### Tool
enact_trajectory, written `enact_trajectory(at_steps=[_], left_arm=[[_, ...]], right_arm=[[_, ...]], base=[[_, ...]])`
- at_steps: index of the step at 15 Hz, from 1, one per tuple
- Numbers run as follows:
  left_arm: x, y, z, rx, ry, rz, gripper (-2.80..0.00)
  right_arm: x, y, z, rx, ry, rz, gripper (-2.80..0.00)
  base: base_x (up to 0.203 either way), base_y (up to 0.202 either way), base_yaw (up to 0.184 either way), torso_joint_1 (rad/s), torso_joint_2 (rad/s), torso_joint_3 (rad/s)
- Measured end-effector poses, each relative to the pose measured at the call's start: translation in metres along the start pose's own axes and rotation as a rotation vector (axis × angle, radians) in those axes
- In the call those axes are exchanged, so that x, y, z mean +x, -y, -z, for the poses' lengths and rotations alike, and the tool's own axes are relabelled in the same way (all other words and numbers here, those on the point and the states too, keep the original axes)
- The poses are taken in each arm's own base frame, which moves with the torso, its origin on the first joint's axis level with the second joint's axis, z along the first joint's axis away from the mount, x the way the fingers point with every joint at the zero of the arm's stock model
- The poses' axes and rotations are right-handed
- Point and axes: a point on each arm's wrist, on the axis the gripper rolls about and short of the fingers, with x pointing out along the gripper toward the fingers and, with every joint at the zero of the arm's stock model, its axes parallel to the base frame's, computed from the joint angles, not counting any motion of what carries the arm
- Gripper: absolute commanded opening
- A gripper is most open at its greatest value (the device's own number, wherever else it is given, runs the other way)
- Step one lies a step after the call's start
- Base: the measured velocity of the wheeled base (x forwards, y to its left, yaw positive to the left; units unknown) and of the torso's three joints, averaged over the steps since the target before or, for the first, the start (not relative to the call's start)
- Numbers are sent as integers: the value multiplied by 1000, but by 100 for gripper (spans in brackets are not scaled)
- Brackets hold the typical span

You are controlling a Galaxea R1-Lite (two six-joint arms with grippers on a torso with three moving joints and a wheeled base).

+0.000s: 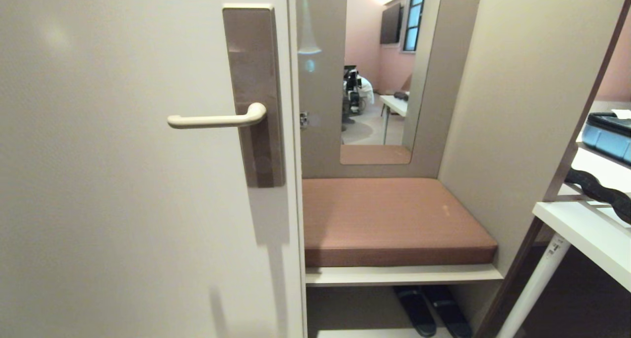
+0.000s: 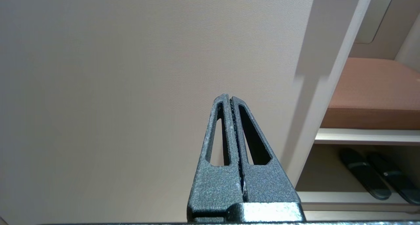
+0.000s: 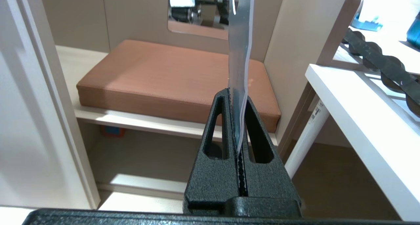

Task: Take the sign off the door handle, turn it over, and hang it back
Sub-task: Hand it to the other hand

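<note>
The door point(image 1: 123, 180) fills the near left, its door handle point(image 1: 217, 120) bare. Beside it a cushioned bench point(image 1: 394, 219) sits in an alcove, with a white table point(image 3: 361, 120) to the right. The right gripper point(image 3: 237, 93) points toward the bench, fingers pinched tight on the sign point(image 3: 241, 54), seen edge-on. The left gripper point(image 2: 229, 100) faces the door panel, clamped together, holding nothing.

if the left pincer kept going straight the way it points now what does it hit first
Most likely the cream door: the shut, empty left pincer aims at its plain face, with nothing else showing in between. How far off the door stands is unclear.
</note>
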Motion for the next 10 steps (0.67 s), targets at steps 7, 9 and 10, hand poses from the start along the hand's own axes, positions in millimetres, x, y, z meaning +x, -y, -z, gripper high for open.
enact_trajectory(at_steps=[7, 9, 10], left_arm=[[-2, 1, 0, 50, -34, 23, -280], [-5, 1, -7, 49, -35, 44, -280], [-6, 2, -13, 49, -33, 68, -280]], right_arm=[[25, 6, -61, -1, -71, -40, -280], [34, 7, -71, 0, -85, -47, -280], [38, 8, -75, 0, -86, -48, -280]], base=[[0, 0, 0, 0, 0, 0], [0, 0, 0, 0, 0, 0], [0, 0, 0, 0, 0, 0]])
